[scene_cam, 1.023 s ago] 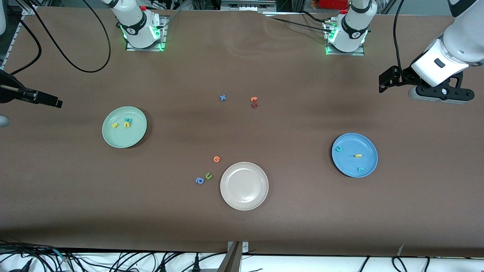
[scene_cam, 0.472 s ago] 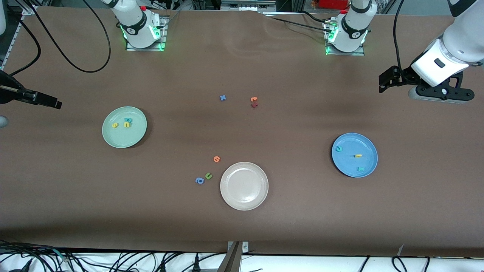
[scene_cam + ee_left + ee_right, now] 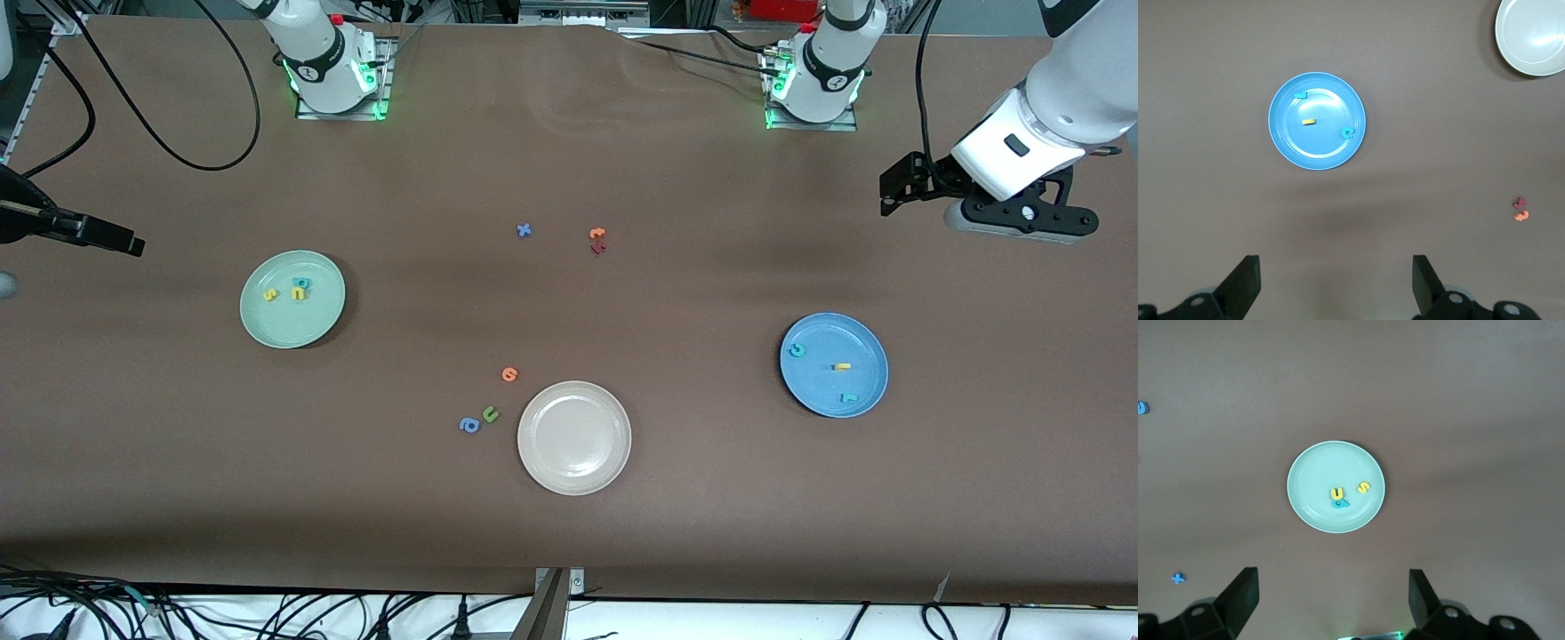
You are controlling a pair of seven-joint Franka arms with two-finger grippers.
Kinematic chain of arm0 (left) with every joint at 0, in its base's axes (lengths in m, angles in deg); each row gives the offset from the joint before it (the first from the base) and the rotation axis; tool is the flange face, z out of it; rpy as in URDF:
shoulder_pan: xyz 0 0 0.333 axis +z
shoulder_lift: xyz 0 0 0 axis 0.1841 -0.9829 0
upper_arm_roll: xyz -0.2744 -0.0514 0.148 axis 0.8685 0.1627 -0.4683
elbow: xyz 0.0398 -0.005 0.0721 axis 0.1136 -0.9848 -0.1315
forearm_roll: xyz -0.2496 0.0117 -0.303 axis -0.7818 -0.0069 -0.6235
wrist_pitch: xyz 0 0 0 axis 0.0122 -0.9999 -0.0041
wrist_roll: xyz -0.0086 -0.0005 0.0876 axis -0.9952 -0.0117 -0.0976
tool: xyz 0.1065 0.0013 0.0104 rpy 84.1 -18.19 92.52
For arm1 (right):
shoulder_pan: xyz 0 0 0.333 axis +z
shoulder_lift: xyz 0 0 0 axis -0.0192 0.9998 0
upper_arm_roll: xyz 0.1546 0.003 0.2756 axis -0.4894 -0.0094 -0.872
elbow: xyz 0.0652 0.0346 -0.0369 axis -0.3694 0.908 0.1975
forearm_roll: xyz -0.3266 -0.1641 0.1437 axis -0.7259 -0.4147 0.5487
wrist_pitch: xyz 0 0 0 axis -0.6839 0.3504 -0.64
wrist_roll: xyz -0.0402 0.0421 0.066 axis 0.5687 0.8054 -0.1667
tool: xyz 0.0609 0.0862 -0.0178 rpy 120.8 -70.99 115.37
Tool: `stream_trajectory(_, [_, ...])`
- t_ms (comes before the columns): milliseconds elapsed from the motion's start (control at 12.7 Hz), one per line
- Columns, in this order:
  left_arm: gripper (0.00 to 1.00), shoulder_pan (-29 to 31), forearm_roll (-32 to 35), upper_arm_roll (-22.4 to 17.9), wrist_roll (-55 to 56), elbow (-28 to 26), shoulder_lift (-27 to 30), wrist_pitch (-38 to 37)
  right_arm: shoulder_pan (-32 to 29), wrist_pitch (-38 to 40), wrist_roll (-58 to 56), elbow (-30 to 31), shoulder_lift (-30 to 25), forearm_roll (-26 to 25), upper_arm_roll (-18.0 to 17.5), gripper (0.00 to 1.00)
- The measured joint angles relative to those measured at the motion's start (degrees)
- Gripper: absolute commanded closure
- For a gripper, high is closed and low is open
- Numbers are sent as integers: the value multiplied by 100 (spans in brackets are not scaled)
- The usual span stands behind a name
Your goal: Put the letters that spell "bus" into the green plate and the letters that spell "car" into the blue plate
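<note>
The green plate (image 3: 292, 320) lies toward the right arm's end and holds a teal "b" (image 3: 302, 283), a yellow "u" (image 3: 297, 293) and a yellow "s" (image 3: 270, 294). The blue plate (image 3: 822, 382) lies toward the left arm's end, and in it rest a teal "c" (image 3: 797, 350), a yellow "a" (image 3: 841, 366) and a teal "r" (image 3: 849, 398). My left gripper (image 3: 1336, 283) hangs open and empty high over bare table beside the blue plate (image 3: 1325, 143). My right gripper (image 3: 1333, 597) is open and empty, high over bare table beside the green plate (image 3: 1305, 500).
An empty beige-white plate (image 3: 574, 437) sits near the table's front middle. Beside it lie an orange letter (image 3: 508, 374), a green "u" (image 3: 490, 413) and a blue "a" (image 3: 469, 425). Farther back lie a blue "x" (image 3: 524, 230), an orange letter (image 3: 597, 234) and a dark red letter (image 3: 598, 247).
The left arm has moved out a little away from its base. The right arm has hardly moved. Plates and letters lie as before.
</note>
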Motion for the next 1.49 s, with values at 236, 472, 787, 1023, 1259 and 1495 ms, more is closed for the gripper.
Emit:
stream_trajectory(236, [0, 9, 0, 0, 0, 0, 0, 0, 0, -49, 0, 39, -1, 0, 2, 1])
stream_trajectory(472, [0, 34, 0, -1, 0, 0, 0, 0, -4, -49, 0, 46, -36, 0, 15, 1])
stream_trajectory(787, [0, 74, 0, -6, 0, 0, 0, 0, -15, -51, 0, 52, -61, 0, 45, 1])
stream_trajectory(1023, [0, 79, 0, -6, 0, 0, 0, 0, -28, -121, 0, 52, -79, 0, 84, 0])
stream_trajectory(1259, [0, 82, 0, -6, 0, 0, 0, 0, -31, -152, 0, 52, -100, 0, 87, 1])
stream_trajectory(1495, [0, 84, 0, -7, 0, 0, 0, 0, -30, -171, 8, 53, -101, 0, 78, 0])
